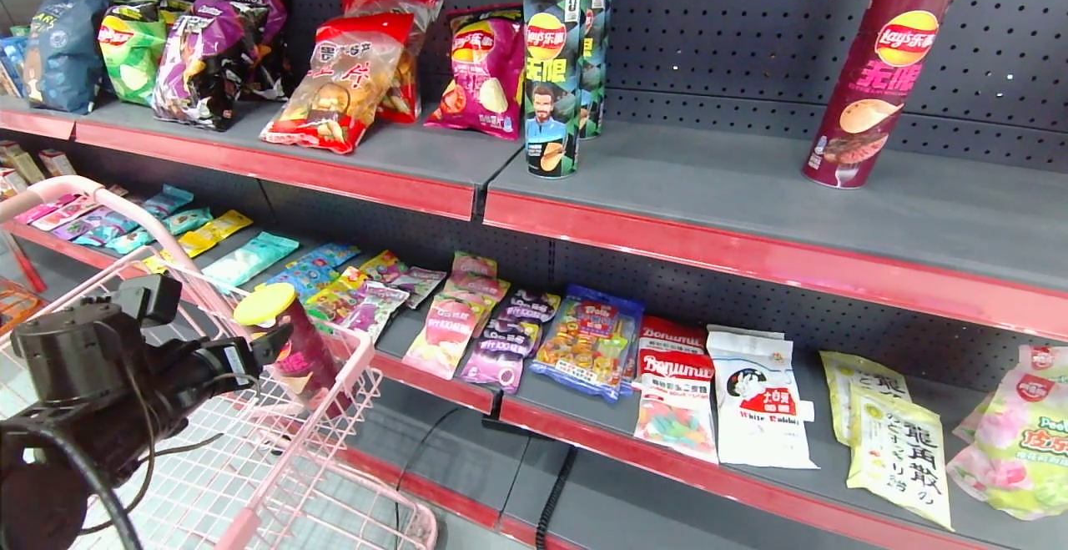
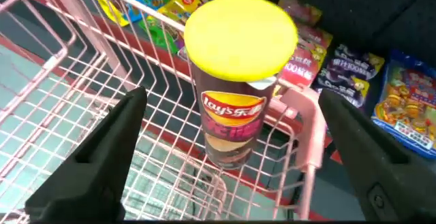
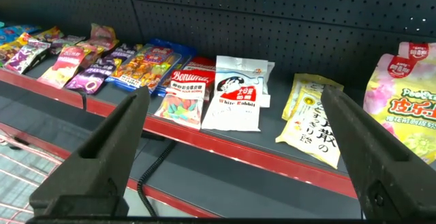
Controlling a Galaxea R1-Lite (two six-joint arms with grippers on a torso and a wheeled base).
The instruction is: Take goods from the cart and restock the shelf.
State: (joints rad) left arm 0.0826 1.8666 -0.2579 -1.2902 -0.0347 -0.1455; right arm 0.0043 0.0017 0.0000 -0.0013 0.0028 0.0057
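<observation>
A maroon chip can with a yellow lid [image 1: 294, 348] stands upright in the front corner of the pink wire cart [image 1: 250, 517]. My left gripper [image 1: 257, 351] is level with the can's upper half, open. In the left wrist view the can [image 2: 235, 125] stands between and just beyond the two spread black fingers [image 2: 102, 156], which do not touch it. My right gripper [image 3: 231, 98] is open with nothing in it and faces the lower shelf's candy bags [image 3: 180, 98]. A matching maroon can [image 1: 876, 83] stands on the top shelf [image 1: 701, 174] at the right.
Two dark green chip cans [image 1: 552, 74] and several chip bags [image 1: 346, 83] fill the top shelf's left and middle. Bare shelf lies between the green cans and the maroon can. The lower shelf [image 1: 584, 425] holds rows of flat candy packets. The cart's pink handle [image 1: 75, 191] rises at the left.
</observation>
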